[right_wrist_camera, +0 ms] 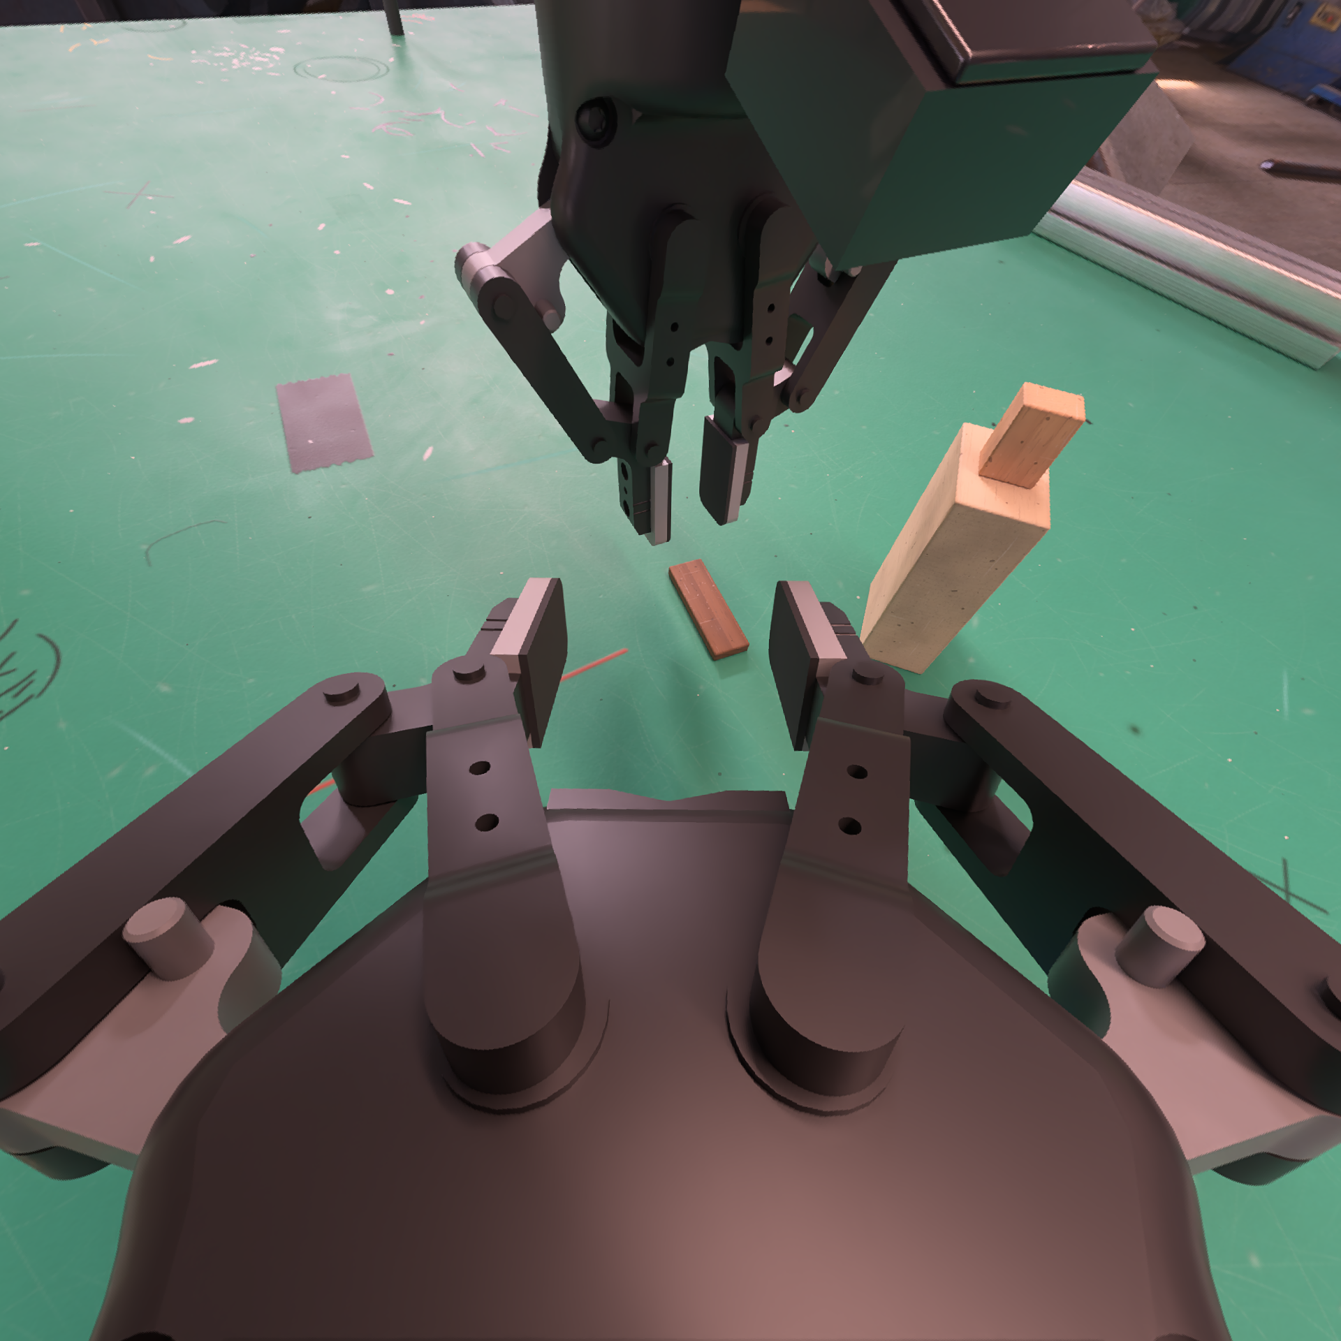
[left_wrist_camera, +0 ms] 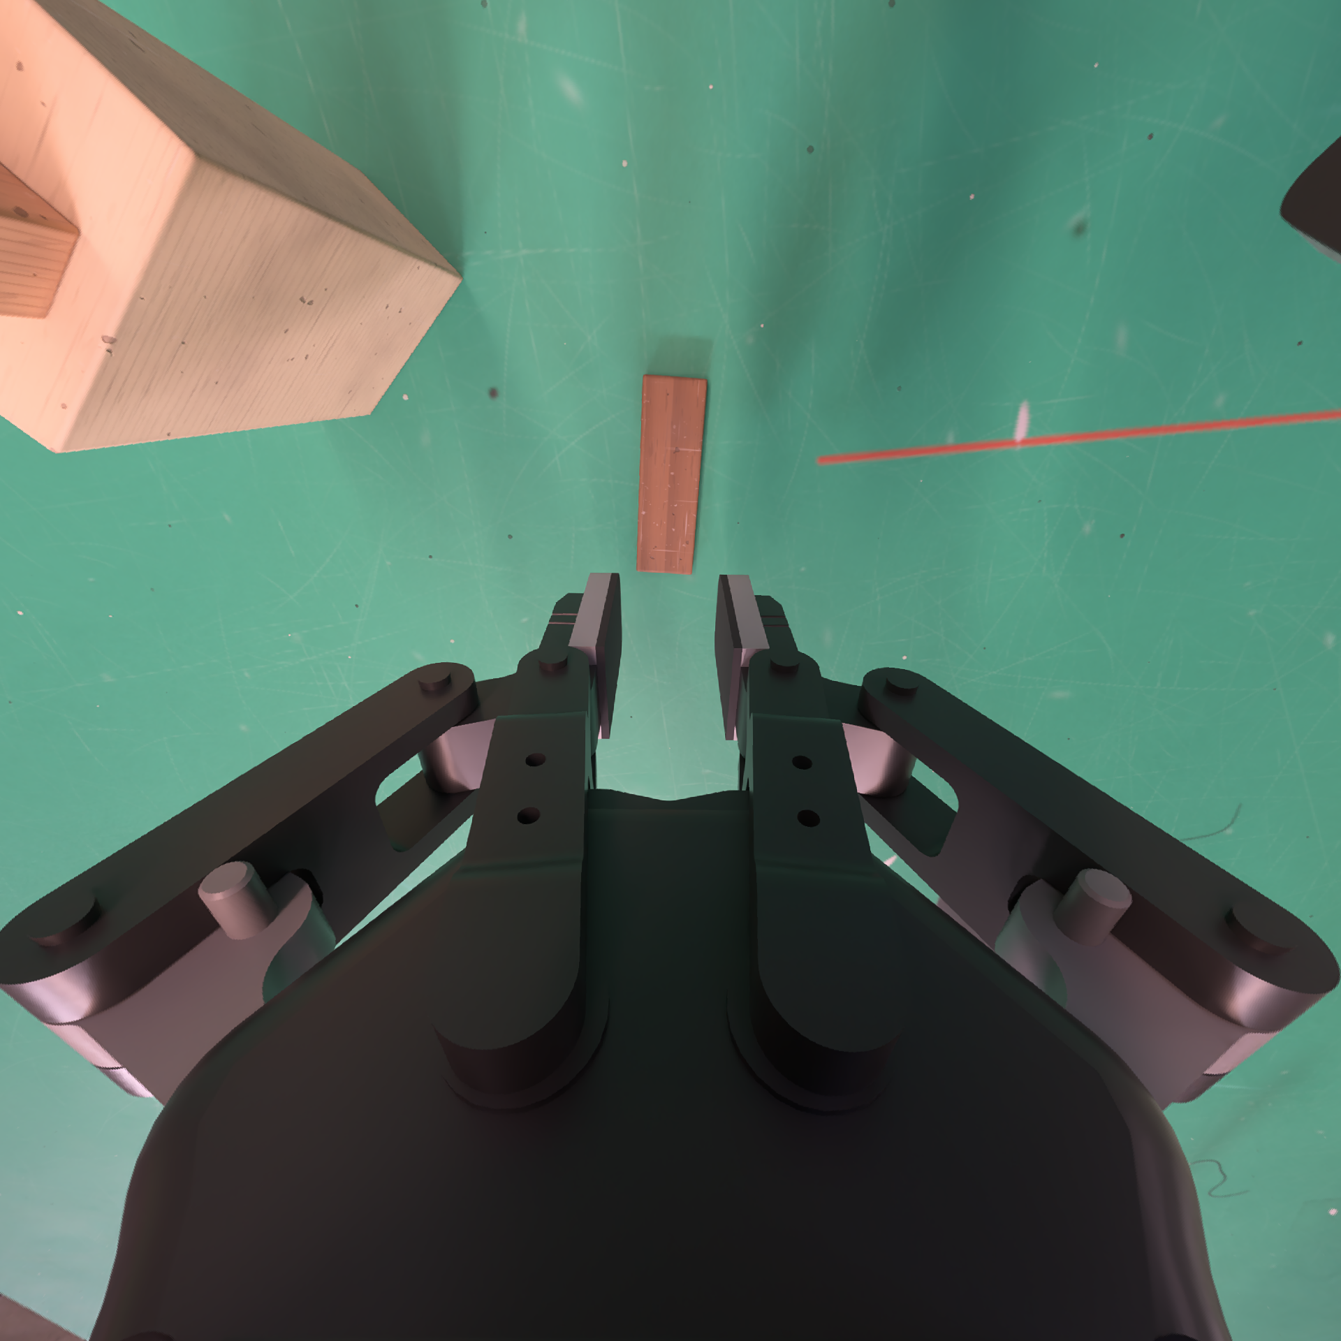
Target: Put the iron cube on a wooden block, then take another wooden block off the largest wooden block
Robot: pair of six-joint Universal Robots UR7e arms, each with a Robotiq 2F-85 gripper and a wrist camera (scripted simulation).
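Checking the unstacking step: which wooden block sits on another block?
The small orange-brown block, resting on top of the large pale block. The flat reddish-brown block lies alone on the green mat.

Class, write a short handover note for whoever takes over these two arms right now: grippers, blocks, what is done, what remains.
Left gripper: open, empty, hanging over the flat brown block on the green table.
Right gripper: open, empty, facing the same block.
Large pale block stands beside it, with a small block on top.
No iron cube in view.
Done: neither step shows as done.
Left: find and stack the cube, then lift off the small block.
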